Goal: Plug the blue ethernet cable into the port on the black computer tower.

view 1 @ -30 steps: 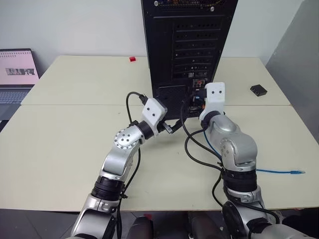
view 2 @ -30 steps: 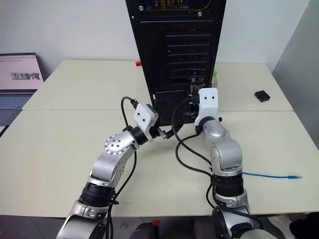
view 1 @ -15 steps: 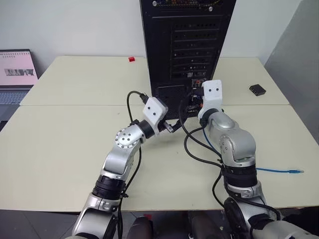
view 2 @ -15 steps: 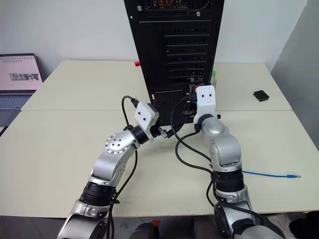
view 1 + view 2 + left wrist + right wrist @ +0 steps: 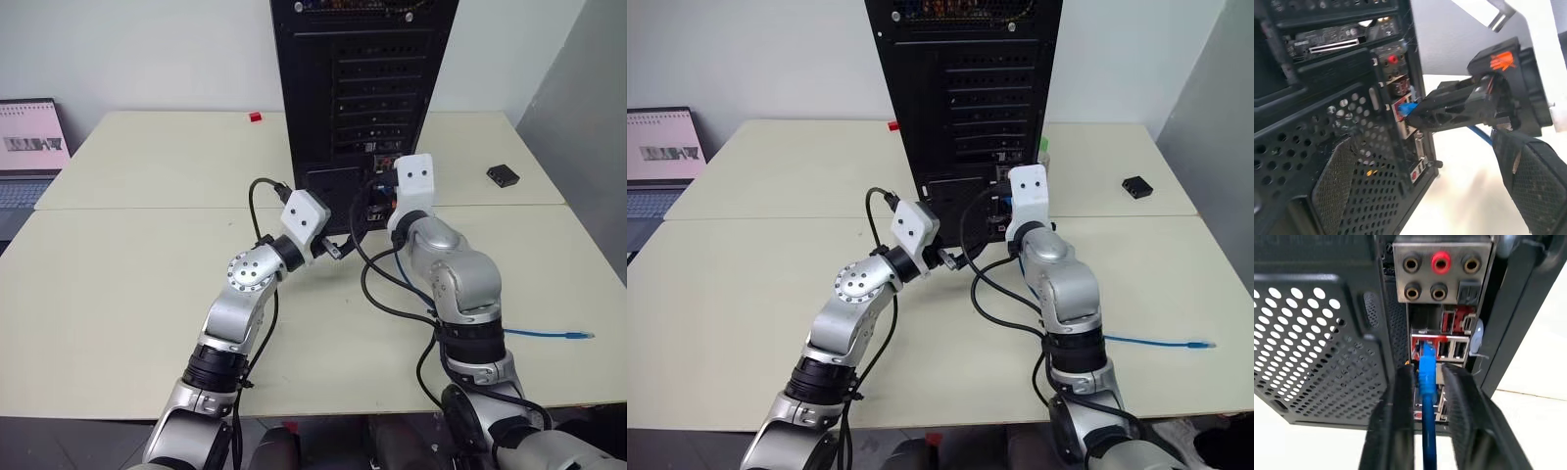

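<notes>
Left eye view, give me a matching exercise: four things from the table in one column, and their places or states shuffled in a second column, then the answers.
Things:
1. blue ethernet cable
2. small black box
3. laptop
4. left gripper

Places or states:
A. far left edge of the tables
B. plug at the black computer tower's port
C. open, holding nothing
D. far table, right of the tower

Pairs: 1-B, 2-D, 3-A, 4-C
</notes>
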